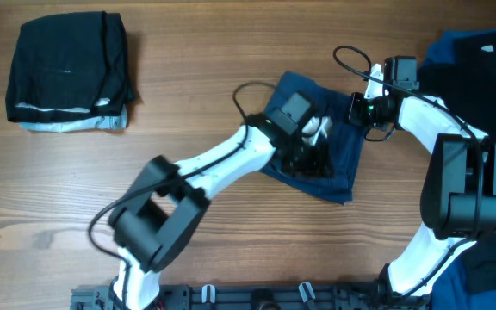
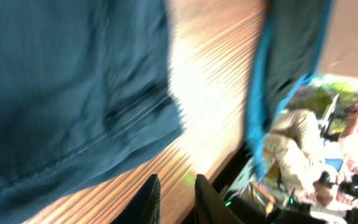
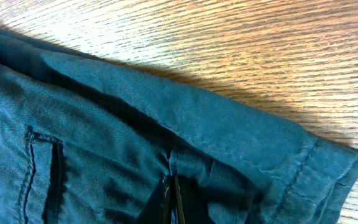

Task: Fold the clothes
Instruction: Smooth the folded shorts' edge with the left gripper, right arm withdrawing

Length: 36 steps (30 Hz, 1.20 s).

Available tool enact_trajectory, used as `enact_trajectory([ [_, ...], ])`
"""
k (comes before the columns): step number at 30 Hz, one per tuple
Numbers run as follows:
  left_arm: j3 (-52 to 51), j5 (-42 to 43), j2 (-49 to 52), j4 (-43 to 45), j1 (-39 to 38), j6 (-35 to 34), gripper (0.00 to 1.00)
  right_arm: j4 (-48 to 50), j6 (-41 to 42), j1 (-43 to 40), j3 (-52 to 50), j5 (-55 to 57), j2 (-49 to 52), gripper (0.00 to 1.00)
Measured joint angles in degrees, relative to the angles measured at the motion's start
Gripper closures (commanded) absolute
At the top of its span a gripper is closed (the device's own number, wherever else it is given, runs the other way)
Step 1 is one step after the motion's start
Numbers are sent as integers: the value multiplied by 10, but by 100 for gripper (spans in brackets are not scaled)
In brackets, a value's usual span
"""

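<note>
Dark navy shorts (image 1: 332,168) lie partly folded in the middle of the table. My right gripper (image 1: 356,112) is at their right edge. In the right wrist view its fingers (image 3: 173,200) are shut, pinching a ridge of the navy fabric (image 3: 117,118) near a seam and a pocket slit. My left gripper (image 1: 310,162) points down over the middle of the shorts. In the left wrist view its two dark fingers (image 2: 149,200) stand a little apart with bare wood between them. Navy cloth (image 2: 67,99) fills that view's upper left, and the separate heap of dark and blue clothes lies at the upper right.
A folded stack (image 1: 69,73), black on top with pale blue beneath, sits at the back left. A heap of dark and royal-blue clothes (image 1: 476,60) lies at the back right, behind the right arm. The wooden table (image 1: 76,198) shows around the shorts.
</note>
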Motion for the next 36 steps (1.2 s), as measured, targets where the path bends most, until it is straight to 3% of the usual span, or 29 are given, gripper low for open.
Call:
enact_trajectory([
  [12,3,-37,45,54,-19,-9,96,0,0,0,0,0,0,96],
  [24,12,32,129,46,-19,-43,96,0,4,0,0,0,0,96],
  [30,12,13,117,23,-20,-43,96,-70,2,0,47,0,-26,88],
  [36,7,-80,45,-38,-23,-38,96,-104,-19,0,107,47,-203,67],
])
